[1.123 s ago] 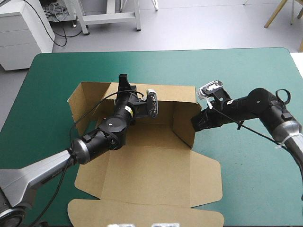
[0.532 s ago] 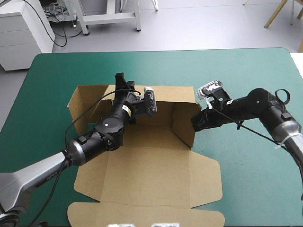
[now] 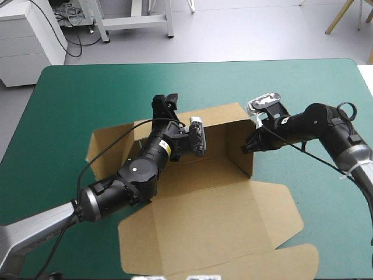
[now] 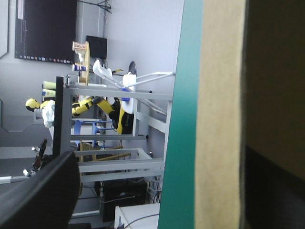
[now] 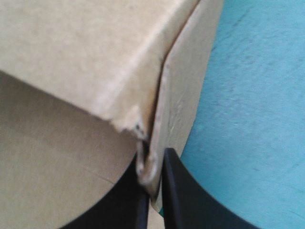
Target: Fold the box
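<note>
Fig. The brown box (image 3: 192,204) lies at the middle of the teal-green surface (image 3: 76,99), with its far wall (image 3: 221,125) and right side wall (image 3: 242,154) raised and its lid panel (image 3: 245,245) flat toward the near edge. The right jaws are all but shut on the side wall's corner. The left jaws stand apart at the far wall, with nothing evidently gripped. The step is best done with the pinched corner held square while the far wall is pressed along its crease. The board is matte and stiff, and it is frayed at the seam (image 5: 138,126).
</note>
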Controlling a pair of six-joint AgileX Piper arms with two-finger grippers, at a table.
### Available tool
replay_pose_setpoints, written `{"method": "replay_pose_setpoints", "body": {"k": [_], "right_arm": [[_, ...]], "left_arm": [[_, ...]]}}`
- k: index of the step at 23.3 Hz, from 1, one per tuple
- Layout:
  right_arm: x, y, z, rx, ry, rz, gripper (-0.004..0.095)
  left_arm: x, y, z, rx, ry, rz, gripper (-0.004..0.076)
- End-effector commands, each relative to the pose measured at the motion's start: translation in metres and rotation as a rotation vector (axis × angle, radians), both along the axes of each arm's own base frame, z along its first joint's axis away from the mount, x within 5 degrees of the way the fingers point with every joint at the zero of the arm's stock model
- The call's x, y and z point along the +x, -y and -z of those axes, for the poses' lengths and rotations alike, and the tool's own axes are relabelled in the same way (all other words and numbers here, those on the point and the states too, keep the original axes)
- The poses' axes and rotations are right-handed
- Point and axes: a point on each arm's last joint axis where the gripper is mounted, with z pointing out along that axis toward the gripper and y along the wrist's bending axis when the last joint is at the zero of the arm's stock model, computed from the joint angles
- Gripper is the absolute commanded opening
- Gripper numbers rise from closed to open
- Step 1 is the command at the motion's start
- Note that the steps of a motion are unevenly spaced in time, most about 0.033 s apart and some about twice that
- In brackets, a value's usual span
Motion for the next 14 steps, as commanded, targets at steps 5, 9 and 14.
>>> {"method": "replay_pose_setpoints", "body": {"k": [5,9,14], "right_arm": [[0.003,0.006,-0.044,-0.014,0.156,0.063,-0.0019],[0.008,0.005,-0.035,-0.011,0.110,0.075,0.0078],[0.017,0.005,-0.031,0.007,0.125,0.120,0.0765]], "left_arm": [[-0.024,-0.007,-0.044,-0.127,0.085,0.030,0.0615],[-0.028,-0.014,-0.052,-0.158,0.092,0.026,0.0615],[-0.031,-0.019,-0.059,-0.169,0.111,0.021,0.0615]]}}
